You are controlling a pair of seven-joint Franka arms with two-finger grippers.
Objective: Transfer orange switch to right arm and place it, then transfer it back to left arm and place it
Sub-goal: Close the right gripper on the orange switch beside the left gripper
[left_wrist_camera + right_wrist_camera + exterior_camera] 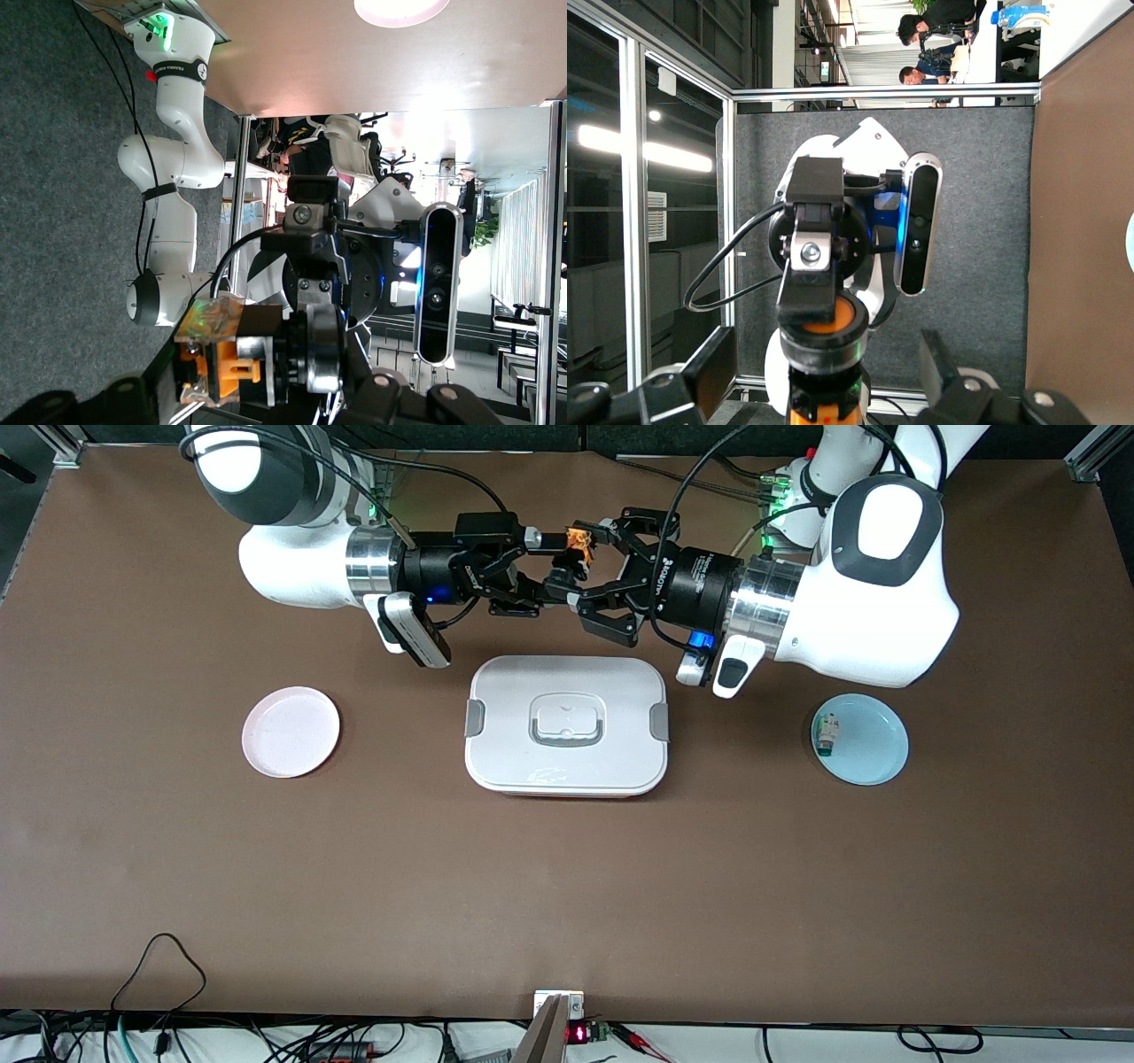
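The orange switch [579, 540] hangs in the air between both grippers, over bare table on the robots' side of the box [567, 726]. My left gripper [592, 567] is shut on it. In the left wrist view the switch [239, 363] lies across the jaws, orange end away from its silver-ringed cap. My right gripper [545, 567] faces the left one with its fingers spread on either side of the switch [828, 341], gaps showing on both sides, so it is open. The white box lies flat with its lid on, below both hands.
A pink plate [291, 732] lies toward the right arm's end of the table. A pale blue plate [877, 755] toward the left arm's end holds a small white-and-green part [827, 735]. Cables lie along the table edge nearest the camera.
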